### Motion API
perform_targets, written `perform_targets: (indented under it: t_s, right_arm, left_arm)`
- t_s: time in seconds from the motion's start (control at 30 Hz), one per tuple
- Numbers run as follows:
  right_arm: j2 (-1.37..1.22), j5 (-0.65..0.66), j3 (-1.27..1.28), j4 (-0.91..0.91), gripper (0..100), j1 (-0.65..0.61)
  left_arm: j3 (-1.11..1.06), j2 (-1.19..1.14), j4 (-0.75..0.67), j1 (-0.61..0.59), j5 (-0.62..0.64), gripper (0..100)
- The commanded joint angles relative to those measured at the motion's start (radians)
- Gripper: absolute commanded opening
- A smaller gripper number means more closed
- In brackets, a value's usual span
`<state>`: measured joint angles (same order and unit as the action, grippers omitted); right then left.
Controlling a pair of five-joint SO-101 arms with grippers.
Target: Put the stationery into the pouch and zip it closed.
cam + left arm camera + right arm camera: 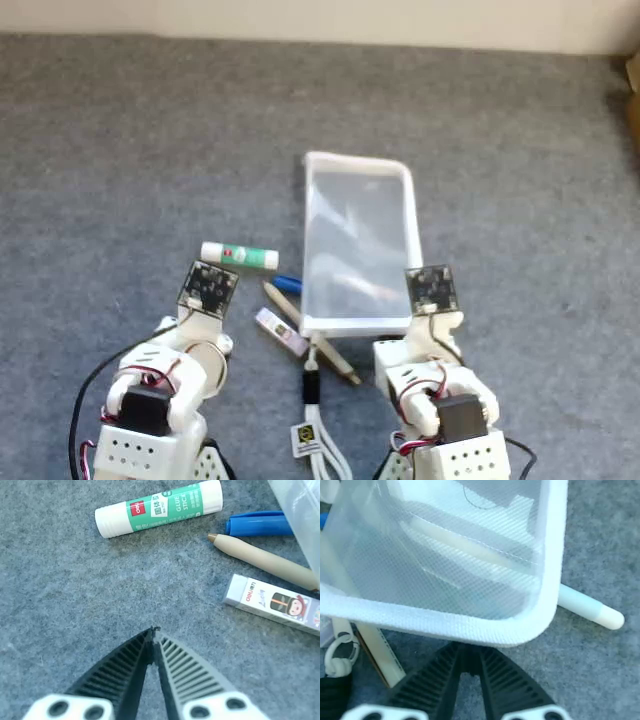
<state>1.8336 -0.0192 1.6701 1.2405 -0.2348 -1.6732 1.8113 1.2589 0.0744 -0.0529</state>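
Observation:
The translucent white mesh pouch (358, 245) lies flat in the middle of the grey mat, with pale items showing through its wall (460, 565). By its left side lie a green and white glue stick (240, 256) (159, 508), a blue pen (259, 524), a beige pen (265, 560) and a small grey box (275, 604). My left gripper (153, 630) is shut with nothing in it, a short way in front of the glue stick. My right gripper (469, 655) is shut at the pouch's near corner, tips against the rim. A white pen (590, 609) sticks out from under that corner.
A white and black cable (315, 430) runs between the two arms toward the pouch's near edge. A ring pull (340, 657) and a beige stick (375, 652) lie beside the pouch's near rim. The left arm (165, 385) and right arm (435, 390) flank the cable.

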Motion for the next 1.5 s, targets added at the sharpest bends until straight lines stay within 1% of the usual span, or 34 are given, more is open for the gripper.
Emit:
perform_targets:
  t_s: [0.0, 1.23, 1.3, 1.37, 1.47]
  right_arm:
    - [0.008, -0.009, 0.15, 0.002, 0.6, 0.007]
    - [0.008, -0.014, 0.15, 0.004, 0.6, 0.002]
    - [0.008, -0.009, 0.15, 0.004, 0.6, 0.008]
    - [0.008, -0.009, 0.15, 0.004, 0.6, 0.035]
    - [0.008, -0.009, 0.145, -0.015, 0.6, 0.148]
  left_arm:
    - [-0.022, 0.004, 0.005, 0.016, -0.008, 1]
    - [-0.019, 0.005, 0.005, 0.008, -0.009, 1]
    - [-0.001, 0.007, 0.0, -0.024, -0.009, 1]
    - [0.03, 0.007, -0.003, -0.096, -0.009, 1]
    - [0.053, 0.007, -0.003, -0.236, -0.009, 1]
